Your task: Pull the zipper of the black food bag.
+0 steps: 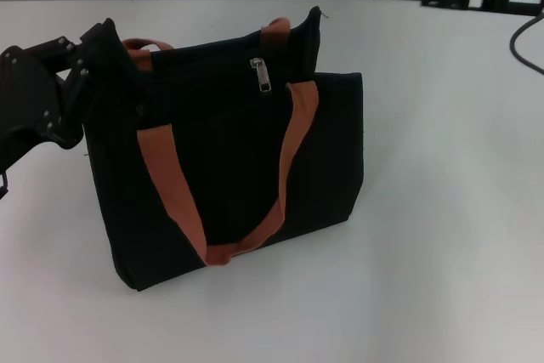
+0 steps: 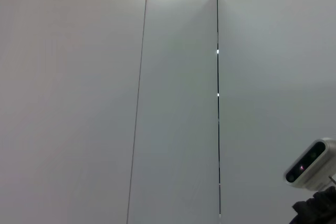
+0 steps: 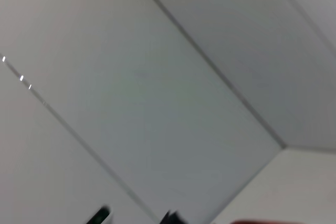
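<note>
A: Black fabric, boxy, two rust-orange straps (image 1: 293,138): that is the black food bag (image 1: 229,167), standing upright near the middle of the white worktop (image 1: 442,210) in the head view.

B: And the zipper (image 1: 262,74)?

A: Silver, small, hanging on the bag's top edge at about twelve o'clock from the bag's centre, just beside the upper end of the right-hand strap. Its flat pull tab dangles downward against the black cloth.

B: Where is the left gripper (image 1: 95,55)?

A: At nine to ten o'clock from the bag, pressed up against its upper left corner, close to the far handle. Dark metal against dark cloth, so I cannot tell whether the fingers are spread or pinching the fabric.

B: The right one?

A: At about one o'clock from the bag, beyond its top edge in the head view. Both wrist views show mostly pale wall panels and seams.

B: Anything else around?

A: A black cable (image 1: 523,36) at two o'clock, near the worktop's far edge.
</note>
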Robot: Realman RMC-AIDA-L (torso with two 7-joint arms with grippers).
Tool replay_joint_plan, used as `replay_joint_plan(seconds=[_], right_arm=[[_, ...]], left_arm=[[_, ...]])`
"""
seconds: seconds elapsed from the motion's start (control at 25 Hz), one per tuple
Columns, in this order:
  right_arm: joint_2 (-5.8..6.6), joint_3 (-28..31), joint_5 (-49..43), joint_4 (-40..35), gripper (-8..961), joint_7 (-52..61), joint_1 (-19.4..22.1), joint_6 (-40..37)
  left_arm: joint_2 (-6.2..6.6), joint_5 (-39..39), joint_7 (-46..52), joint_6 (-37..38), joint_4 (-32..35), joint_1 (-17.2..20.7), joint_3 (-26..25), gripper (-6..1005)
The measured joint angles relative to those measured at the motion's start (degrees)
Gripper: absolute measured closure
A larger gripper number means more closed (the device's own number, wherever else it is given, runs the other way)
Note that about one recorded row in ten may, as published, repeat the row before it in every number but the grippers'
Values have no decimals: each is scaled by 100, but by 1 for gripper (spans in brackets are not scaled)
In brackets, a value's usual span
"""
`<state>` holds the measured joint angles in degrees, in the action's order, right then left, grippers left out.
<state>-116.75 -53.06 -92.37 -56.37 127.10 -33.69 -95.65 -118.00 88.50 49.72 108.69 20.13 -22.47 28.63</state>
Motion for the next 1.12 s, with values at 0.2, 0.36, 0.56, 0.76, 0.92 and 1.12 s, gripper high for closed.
replay_joint_plan(seconds=[0.2,0.36,0.56,0.76,0.92,1.12], right_arm=[[43,-174,-979,-19,465,899,-584,-181],[38,-185,-1470,3,316,1305,-850,-188],[-6,-200,-2052,123,242,1696,-1265,-92],[-13,-215,-2139,205,346,1758,-1351,-13],[-77,-457,-2303,232,420,1878,-1455,278],[-171,-963,-2377,213,456,2089,-1551,612]], left_arm=[[-2,0,2,-1,-1,6,-8,949],[-17,0,2,-2,-1,6,-7,949],[-20,0,-4,24,-1,6,-7,949],[-20,1,-15,35,-1,6,-6,948],[-20,1,-25,43,-1,-18,2,948],[-22,1,-23,57,-1,-53,24,947]])
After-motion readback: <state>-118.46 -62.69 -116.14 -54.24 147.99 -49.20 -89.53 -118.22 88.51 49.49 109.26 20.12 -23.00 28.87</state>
